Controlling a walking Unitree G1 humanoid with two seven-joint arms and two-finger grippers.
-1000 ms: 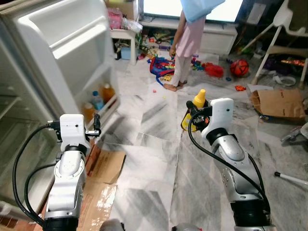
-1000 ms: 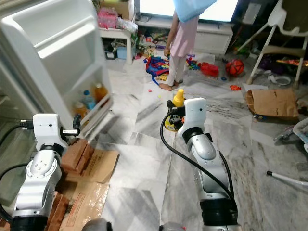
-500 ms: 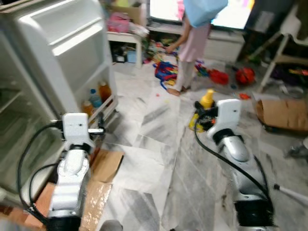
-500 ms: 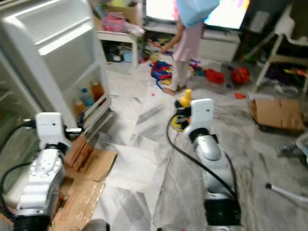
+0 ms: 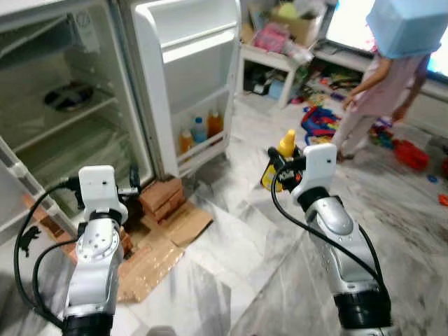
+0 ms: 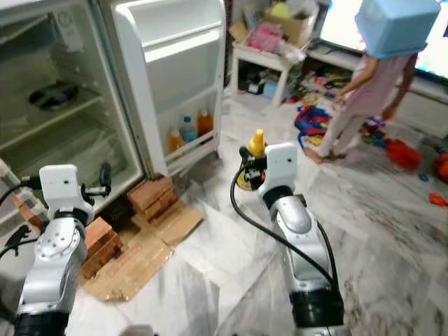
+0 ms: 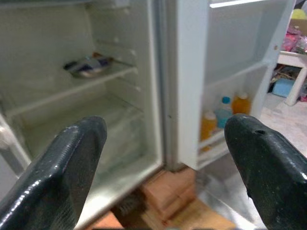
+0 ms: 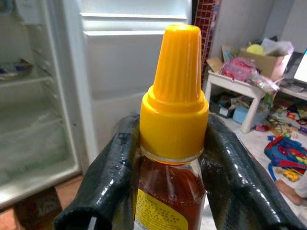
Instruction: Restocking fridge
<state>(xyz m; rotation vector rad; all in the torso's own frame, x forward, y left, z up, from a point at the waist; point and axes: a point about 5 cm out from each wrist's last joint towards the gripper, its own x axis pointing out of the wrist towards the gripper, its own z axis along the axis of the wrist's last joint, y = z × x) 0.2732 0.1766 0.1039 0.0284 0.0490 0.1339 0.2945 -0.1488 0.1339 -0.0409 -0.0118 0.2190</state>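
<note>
Carrying the honey bottle (image 8: pixel 173 143) toward the open fridge (image 5: pixel 84 133) — you're mid-approach, nothing stowed yet.

Your right gripper (image 5: pixel 283 162) has its jaws clamped on the bottle just under the yellow cap, held upright out in front, well apart from the fridge. Your left gripper (image 7: pixel 168 158) points at the shelves, jaws spread wide and empty. The door rack (image 5: pixel 203 143) already holds three drinks, so I'd say you need to close in and pick a free shelf spot.
</note>
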